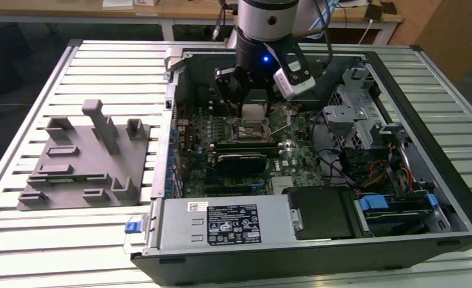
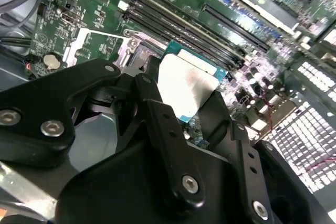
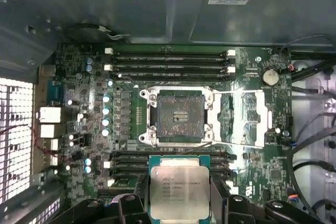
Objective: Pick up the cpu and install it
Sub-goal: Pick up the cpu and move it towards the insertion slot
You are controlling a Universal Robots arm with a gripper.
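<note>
In the exterior view, your gripper (image 1: pixel 254 115) hangs inside the open computer case (image 1: pixel 300 264), low over the motherboard (image 1: pixel 300 150). It is well apart from the grey moulded tray (image 1: pixel 84 162) on the exterior view's left. You cannot tell the chip from the finger hardware there.

In the second wrist view, the black fingers (image 2: pixel 157 119) pinch the cpu (image 2: pixel 186 85) by opposite edges, silvery top showing. The linkage covers its near edge.

In the first wrist view, the cpu (image 3: pixel 178 187) sits between the fingers, held off the board. It is just beside the bare socket (image 3: pixel 180 115), not over it. The load plate (image 3: pixel 239 116) lies swung open, and the frame edge cuts off part of the cpu.
</note>
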